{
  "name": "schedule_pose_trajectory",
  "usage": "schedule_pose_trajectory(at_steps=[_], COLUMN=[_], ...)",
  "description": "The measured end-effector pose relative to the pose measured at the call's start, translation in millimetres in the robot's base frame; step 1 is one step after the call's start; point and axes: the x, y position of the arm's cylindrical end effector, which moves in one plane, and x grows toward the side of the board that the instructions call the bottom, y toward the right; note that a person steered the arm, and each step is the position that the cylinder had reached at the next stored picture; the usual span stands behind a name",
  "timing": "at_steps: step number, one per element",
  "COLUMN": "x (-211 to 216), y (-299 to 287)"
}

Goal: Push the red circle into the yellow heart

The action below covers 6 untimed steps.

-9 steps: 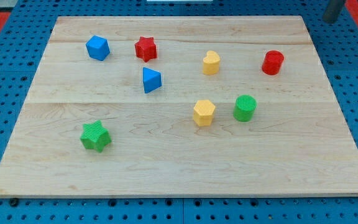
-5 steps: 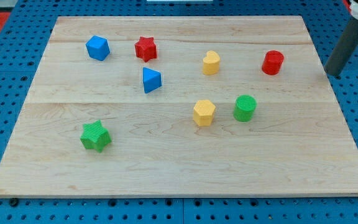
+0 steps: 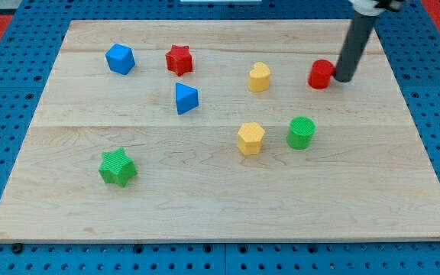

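Note:
The red circle stands on the wooden board at the view's upper right. My tip touches its right side. The dark rod rises from there to the view's top. The yellow heart stands to the left of the red circle, with a gap of bare board between them.
A yellow hexagon and a green circle sit below the heart. A blue block, a red star and a blue triangle are at the upper left. A green star is at the lower left.
My rod came in from the view's right edge, reached the red circle and pushed it a little to the left. The other blocks have not moved.

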Motion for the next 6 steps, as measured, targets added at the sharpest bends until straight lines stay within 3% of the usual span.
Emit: schedule_pose_trajectory(at_steps=[6], x=[-78], y=[-197])
